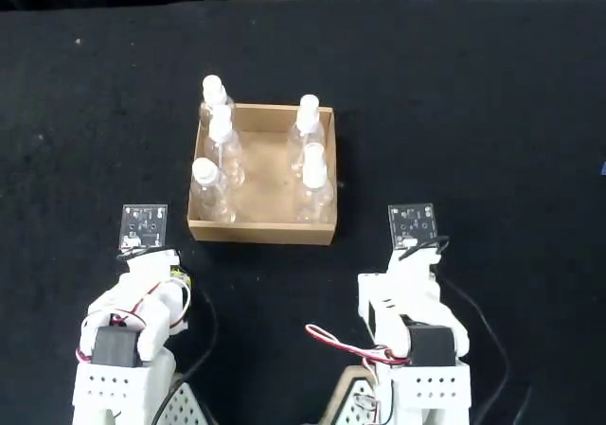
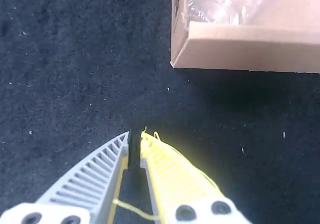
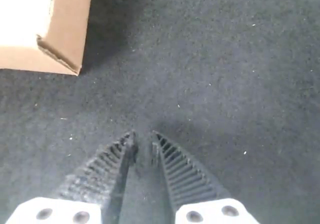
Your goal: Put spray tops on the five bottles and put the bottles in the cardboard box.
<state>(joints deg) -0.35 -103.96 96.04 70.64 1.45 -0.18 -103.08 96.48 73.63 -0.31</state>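
The cardboard box (image 1: 263,228) stands in the middle of the black table. Several clear bottles with white spray tops stand upright inside it: three along its left wall (image 1: 216,97) (image 1: 223,143) (image 1: 208,188) and two along its right wall (image 1: 307,125) (image 1: 314,174). Both arms are folded back at the near edge, well short of the box. My left gripper (image 2: 135,140) is shut and empty over bare cloth, with the box wall (image 2: 240,49) and a bottle base (image 2: 212,4) ahead of it. My right gripper (image 3: 143,140) is shut and empty, near a box corner (image 3: 57,42).
The left arm's base (image 1: 123,349) and the right arm's base (image 1: 417,349) sit at the near edge, with red and black cables (image 1: 341,343) between them. Black cloth (image 1: 473,113) covers the table around the box.
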